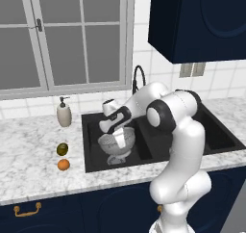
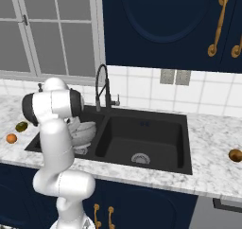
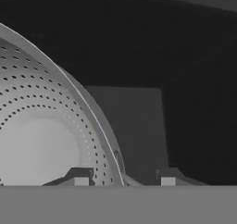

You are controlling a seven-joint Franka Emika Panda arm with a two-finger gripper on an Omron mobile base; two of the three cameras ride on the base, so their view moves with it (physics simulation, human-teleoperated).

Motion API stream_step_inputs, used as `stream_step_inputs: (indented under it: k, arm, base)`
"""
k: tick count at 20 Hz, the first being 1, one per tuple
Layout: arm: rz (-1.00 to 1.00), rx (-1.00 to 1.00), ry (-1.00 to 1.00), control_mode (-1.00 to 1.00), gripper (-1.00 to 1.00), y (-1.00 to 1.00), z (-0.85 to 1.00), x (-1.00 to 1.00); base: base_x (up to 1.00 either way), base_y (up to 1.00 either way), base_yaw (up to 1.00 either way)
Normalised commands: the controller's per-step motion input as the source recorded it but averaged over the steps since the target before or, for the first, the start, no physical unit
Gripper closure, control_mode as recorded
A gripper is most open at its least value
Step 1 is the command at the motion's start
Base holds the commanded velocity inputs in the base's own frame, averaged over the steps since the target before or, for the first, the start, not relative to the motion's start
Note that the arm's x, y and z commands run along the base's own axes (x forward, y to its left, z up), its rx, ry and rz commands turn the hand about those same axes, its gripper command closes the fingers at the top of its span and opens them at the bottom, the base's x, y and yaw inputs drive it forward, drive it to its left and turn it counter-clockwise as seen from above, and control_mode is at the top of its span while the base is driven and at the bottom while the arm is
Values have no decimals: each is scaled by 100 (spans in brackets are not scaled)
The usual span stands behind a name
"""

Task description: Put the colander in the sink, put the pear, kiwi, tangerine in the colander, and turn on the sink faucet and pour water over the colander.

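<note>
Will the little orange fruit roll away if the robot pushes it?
Probably. The tangerine looks round and smooth, and it sits loose on the flat marble counter, so a nudge would likely roll it. It seems small, so likely light.

Soap dispenser (image 1: 64, 112): cream bottle w/ pump, upright on marble counter (image 1: 29, 150), left of basin, below window (image 1: 62, 34). Navy wall cabinet (image 1: 202, 20) upper right; navy base cabinets (image 1: 72, 205) under counter, brass handles (image 1: 27, 209). Twin outlet plate (image 2: 174, 76) on white tile backsplash.
</note>
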Motion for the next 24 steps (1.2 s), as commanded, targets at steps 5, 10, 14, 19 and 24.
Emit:
stream_step_inputs:
  k: [5, 10, 14, 19, 24]
  arm:
    - [0, 17, 0, -100, 100, 16, -33, 39]
    - [0, 11, 7, -100, 100, 16, -48, 40]
    - [0, 6, 9, -100, 100, 0, -27, 38]
    - [0, 3, 11, -100, -100, 0, 3, 19]
    - [0, 0, 8, -100, -100, 0, 9, -4]
  base:
    - [0, 0, 0]
    - [0, 0, 0]
    - [0, 0, 0]
    - [0, 0, 0]
    - [0, 0, 0]
